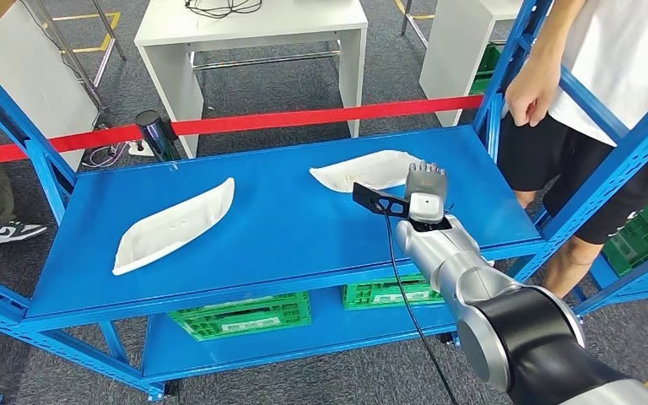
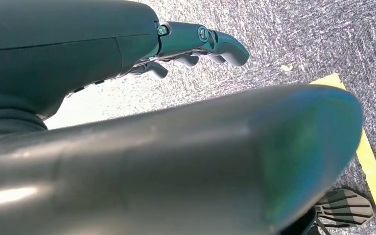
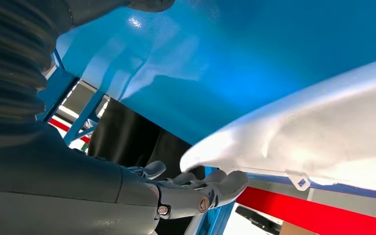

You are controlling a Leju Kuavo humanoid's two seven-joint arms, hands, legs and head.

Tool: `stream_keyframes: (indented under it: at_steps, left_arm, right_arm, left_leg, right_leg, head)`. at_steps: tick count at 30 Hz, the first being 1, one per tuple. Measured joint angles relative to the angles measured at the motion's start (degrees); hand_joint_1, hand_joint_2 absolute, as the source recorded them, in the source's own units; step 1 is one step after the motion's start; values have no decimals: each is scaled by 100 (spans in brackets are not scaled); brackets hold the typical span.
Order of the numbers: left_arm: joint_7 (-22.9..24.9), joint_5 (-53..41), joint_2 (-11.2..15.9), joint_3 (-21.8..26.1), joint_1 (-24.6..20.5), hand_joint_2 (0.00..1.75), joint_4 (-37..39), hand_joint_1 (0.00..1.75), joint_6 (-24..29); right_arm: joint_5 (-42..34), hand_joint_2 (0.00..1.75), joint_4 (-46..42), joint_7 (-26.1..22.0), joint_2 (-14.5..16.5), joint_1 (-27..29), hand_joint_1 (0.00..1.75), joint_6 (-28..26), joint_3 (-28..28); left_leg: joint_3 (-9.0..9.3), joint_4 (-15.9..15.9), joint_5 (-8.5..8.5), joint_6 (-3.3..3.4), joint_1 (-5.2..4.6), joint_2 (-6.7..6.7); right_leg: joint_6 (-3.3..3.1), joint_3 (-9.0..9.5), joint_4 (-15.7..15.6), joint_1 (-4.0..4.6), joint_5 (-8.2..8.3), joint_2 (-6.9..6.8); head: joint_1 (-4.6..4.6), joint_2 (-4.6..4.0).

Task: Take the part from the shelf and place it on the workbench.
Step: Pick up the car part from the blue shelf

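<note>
The right hand (image 1: 425, 187) covers the near tip of the white part (image 1: 363, 171); contact is visible at its edge. The person (image 1: 607, 76) is cropped at the frame edge.

Quick count from where I'm standing: two long white curved moulded plastic parts on the blue metal shelf (image 1: 287, 228), one on my left (image 1: 175, 224) and one further right (image 1: 365, 170). Two green plastic slatted crates on the lower deck, one (image 1: 240, 313) beside the other (image 1: 381, 293). One red barrier tape (image 1: 245, 123) stretched behind the shelf. Two white counters past it, the nearer (image 1: 253, 38) and another (image 1: 464, 42) to its right. One person in a white shirt and black shorts (image 1: 595, 101) at my right. Two hands of mine: the right hand (image 1: 424, 192) and the left hand (image 2: 191, 46).
</note>
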Motion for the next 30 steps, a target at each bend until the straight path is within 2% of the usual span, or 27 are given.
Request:
stream_keyframes:
  at_steps: [3,7,9,13,30]
  left_arm:
    - [0,2,1,0,0,0,0,0,0]
    - [-2,3,2,1,0,0,0,0,0]
    - [-4,3,2,1,0,0,0,0,0]
    - [-7,3,2,0,0,0,0,0,0]
    - [-6,3,2,1,-3,0,0,0,0]
  right_arm:
    - [16,175,0,3,3,-1,8,10,0]
    - [12,175,0,15,7,2,118,34,0]
    - [8,175,0,29,10,6,120,42,0]
    - [8,175,0,45,12,8,174,48,0]
    - [48,175,-2,59,23,-28,173,-16,-79]
  left_leg:
    - [0,0,0,0,0,0]
    - [0,0,0,0,0,0]
    - [0,0,0,0,0,0]
    - [0,0,0,0,0,0]
    - [2,0,0,1,0,-3]
  right_leg:
    - [0,1,0,0,0,0]
    - [0,1,0,0,0,0]
    - [0,0,0,0,0,0]
    - [0,0,0,0,0,0]
    - [2,8,-3,0,-1,-7]
  head:
    - [0,0]
    - [0,0]
    - [0,0]
    - [0,0]
    - [0,0]
